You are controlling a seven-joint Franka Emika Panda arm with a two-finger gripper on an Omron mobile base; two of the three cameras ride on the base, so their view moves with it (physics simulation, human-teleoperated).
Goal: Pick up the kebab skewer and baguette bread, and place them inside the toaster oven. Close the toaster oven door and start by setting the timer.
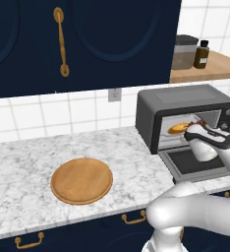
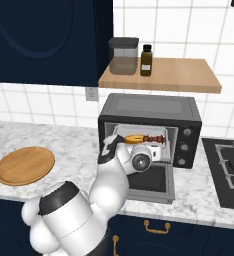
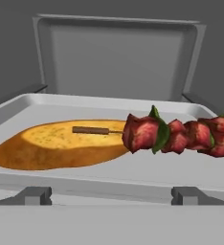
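Note:
The dark grey toaster oven [image 1: 186, 98] [image 2: 149, 107] stands on the counter with its door [image 1: 193, 165] [image 2: 151, 182] dropped flat. On the metal tray [image 3: 133, 105] inside lies the golden baguette bread [image 3: 56, 143] [image 1: 178, 129] [image 2: 134, 138]. The kebab skewer [image 3: 181, 134] [image 2: 154, 138] rests to its right, with the stick end lying on the loaf. My gripper [image 1: 195, 130] [image 2: 156, 150] hovers above the door, just before the oven mouth. It points in at the tray, open and holding nothing.
A round wooden board [image 1: 81, 180] [image 2: 25, 165] lies on the marble counter to the left. A wooden shelf [image 2: 161, 75] above the oven carries a jar and a brown bottle. A black stovetop [image 2: 229, 170] adjoins on the right.

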